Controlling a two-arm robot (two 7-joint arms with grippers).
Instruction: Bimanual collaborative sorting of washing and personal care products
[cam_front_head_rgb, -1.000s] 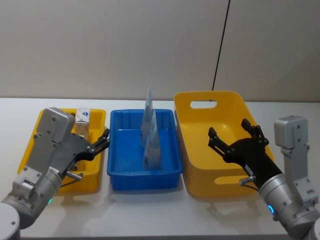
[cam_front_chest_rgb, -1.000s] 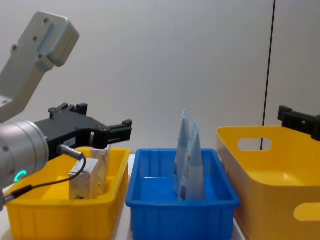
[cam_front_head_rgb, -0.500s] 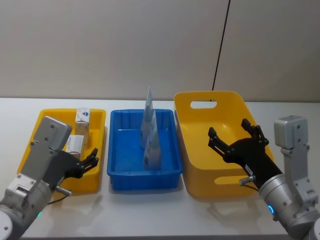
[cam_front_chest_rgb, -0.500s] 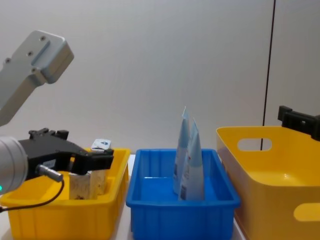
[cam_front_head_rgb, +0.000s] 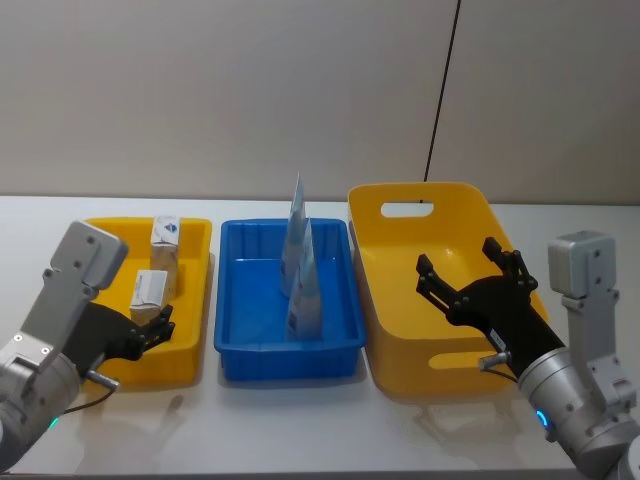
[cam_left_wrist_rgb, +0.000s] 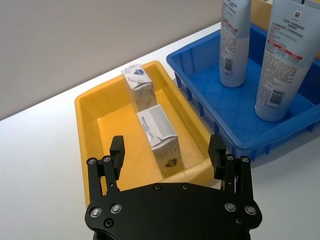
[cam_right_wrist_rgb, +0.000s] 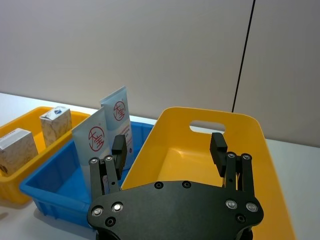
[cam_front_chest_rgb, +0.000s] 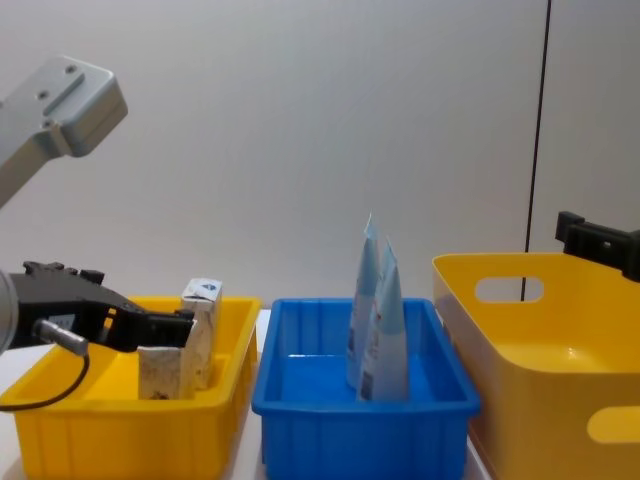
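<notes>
The left gripper (cam_front_head_rgb: 158, 329) has drawn back and down — clear of the 2 cartons (cam_front_head_rgb: 152, 288).

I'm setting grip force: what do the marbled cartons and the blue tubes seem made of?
The marbled cartons look like printed cardboard, matte, with crisp folded edges. The blue tubes look like soft plastic, smooth, tapering to flat crimped ends; stiffness unclear.

Right claw (cam_front_chest_rgb: 598, 243) cropped; large bin (cam_front_chest_rgb: 520, 345) too

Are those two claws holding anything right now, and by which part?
Nothing is held. The left gripper is open at the near end of the small yellow tray, clear of the cartons; the right gripper is open over the big yellow bin.
</notes>
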